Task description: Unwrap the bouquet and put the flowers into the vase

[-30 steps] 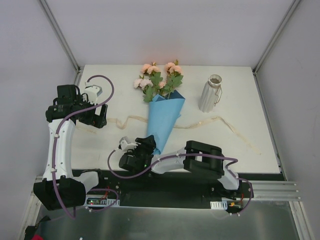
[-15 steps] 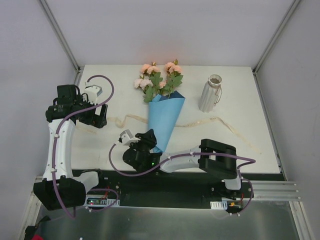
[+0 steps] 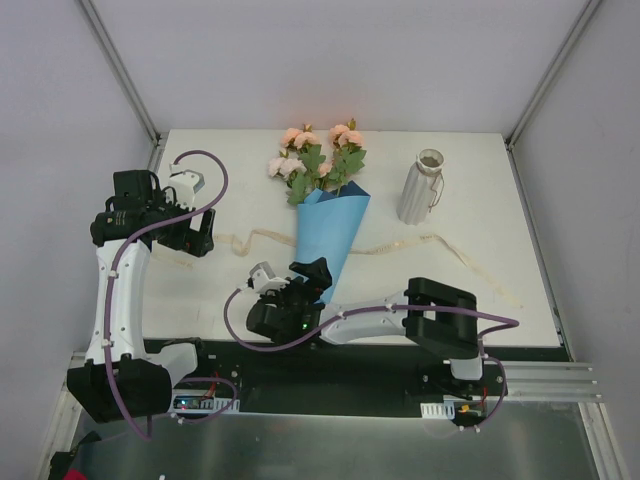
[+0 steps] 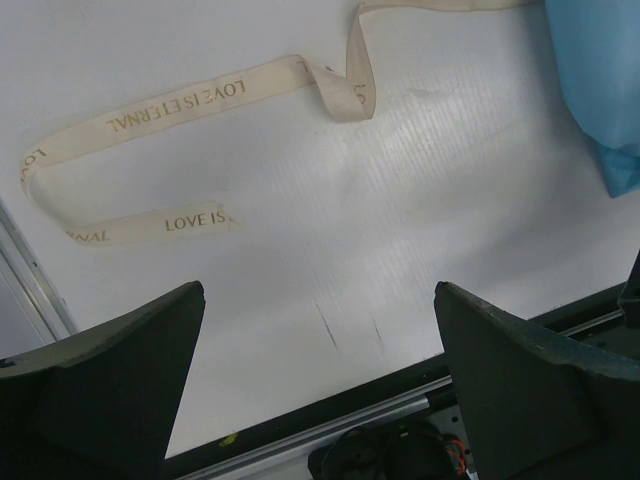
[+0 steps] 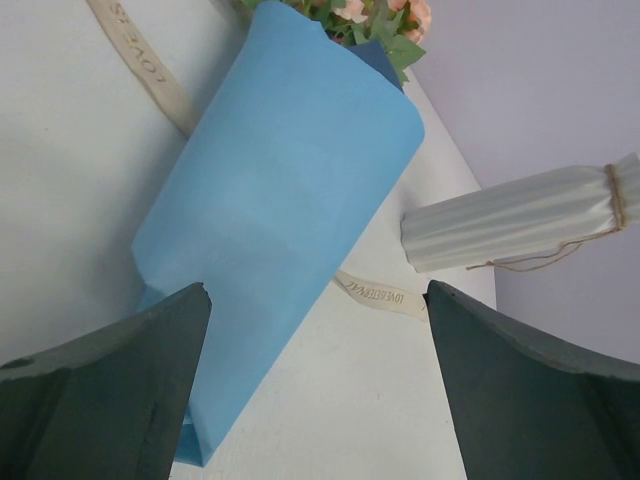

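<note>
Bouquet (image 3: 330, 232) lies flat mid-table, narrow tip toward the arm bases, mouth toward the far edge. Blue paper (image 5: 280, 210) is wrapped as a cone around the stems. The flowers (image 3: 318, 160) stick out the far end: peach-pink blooms, green leaves, none out of the wrap. Vase (image 3: 421, 188) stands upright to the right of the bouquet, apart from it, twine round the neck, nothing in it. Cream ribbon (image 3: 445, 246) runs loose across the table (image 3: 500, 180) from the left side to the right front. It disappears at the cone and comes out the other side; can't tell from these views whether it passes under the paper or loops round it. Left wrist view reads "LOVE IS ETERNAL" on the ribbon (image 4: 200, 100), which lies slack and folded back on itself. Right end effector (image 3: 310, 275) sits at the cone's narrow tip, fingers spread wide. In its wrist view the right end effector (image 5: 315, 300) has the blue paper's lower end between the fingers, nothing pinched. Left end effector (image 3: 193, 238) hangs over the ribbon's left end near the table's left edge, well apart from the bouquet. Left end effector (image 4: 320, 370) fingers are fully spread, holding nothing, with the ribbon on the table below.
</note>
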### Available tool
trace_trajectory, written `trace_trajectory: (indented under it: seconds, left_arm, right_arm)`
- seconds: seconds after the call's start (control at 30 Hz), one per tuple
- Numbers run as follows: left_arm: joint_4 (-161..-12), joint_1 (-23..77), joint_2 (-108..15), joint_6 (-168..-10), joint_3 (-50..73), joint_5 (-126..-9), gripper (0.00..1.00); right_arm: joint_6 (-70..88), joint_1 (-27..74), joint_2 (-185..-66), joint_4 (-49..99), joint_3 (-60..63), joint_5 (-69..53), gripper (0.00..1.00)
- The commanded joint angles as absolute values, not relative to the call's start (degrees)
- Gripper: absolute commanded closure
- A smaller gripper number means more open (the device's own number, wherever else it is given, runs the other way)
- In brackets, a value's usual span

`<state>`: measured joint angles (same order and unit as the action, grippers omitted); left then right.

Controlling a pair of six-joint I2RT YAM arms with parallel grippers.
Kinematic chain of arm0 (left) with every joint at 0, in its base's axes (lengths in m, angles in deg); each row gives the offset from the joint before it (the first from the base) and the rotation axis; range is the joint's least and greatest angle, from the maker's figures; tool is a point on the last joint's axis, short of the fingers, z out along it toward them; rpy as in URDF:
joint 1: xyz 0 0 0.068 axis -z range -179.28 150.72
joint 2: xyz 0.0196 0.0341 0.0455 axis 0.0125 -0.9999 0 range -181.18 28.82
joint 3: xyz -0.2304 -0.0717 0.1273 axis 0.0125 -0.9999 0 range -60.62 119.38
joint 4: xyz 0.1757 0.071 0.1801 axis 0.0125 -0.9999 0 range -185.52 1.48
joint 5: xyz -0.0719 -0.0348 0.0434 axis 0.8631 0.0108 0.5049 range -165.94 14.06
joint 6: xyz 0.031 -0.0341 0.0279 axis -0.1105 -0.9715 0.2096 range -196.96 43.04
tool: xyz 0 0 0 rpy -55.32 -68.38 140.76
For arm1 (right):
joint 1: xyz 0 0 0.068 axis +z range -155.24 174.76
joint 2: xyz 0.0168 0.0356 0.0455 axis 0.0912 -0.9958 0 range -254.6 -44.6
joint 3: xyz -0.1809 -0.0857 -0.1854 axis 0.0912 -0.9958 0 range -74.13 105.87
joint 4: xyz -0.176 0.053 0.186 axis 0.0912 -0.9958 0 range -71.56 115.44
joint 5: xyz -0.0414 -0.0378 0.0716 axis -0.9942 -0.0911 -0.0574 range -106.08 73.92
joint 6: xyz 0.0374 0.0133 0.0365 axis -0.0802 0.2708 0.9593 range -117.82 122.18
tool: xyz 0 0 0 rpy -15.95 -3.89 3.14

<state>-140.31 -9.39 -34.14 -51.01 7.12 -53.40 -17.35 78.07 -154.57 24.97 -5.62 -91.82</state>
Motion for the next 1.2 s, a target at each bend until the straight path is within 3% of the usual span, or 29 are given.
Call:
trace_trajectory:
  seconds: [0.0,0.63,0.73,0.87,1.1,1.17]
  left_arm:
    - [-140.82,-9.21,-32.97,-50.68,7.14,-51.42,0.01]
    - [-140.82,-9.21,-35.51,-52.26,8.72,-50.46,0.01]
    - [-140.73,-9.13,-35.95,-52.61,8.99,-50.37,0.01]
    - [-140.64,-9.21,-36.3,-53.14,9.16,-50.02,0.01]
    - [-140.56,-9.22,-36.13,-53.76,9.16,-49.84,0.01]
    - [-140.64,-9.22,-35.78,-53.76,9.25,-49.93,0.01]
  right_arm:
    - [-7.94,79.23,-157.89,13.24,-0.22,-91.32,0.07]
    - [-1.34,75.28,-164.92,5.67,4.53,-101.07,0.07]
    - [-0.29,74.75,-164.57,5.49,4.27,-100.89,0.11]
    - [1.21,74.22,-163.08,5.05,3.57,-102.29,0.24]
    - [7.88,73.08,-155.53,2.42,2.69,-105.37,0.32]
    - [14.52,72.99,-153.86,-2.82,2.86,-106.25,0.4]
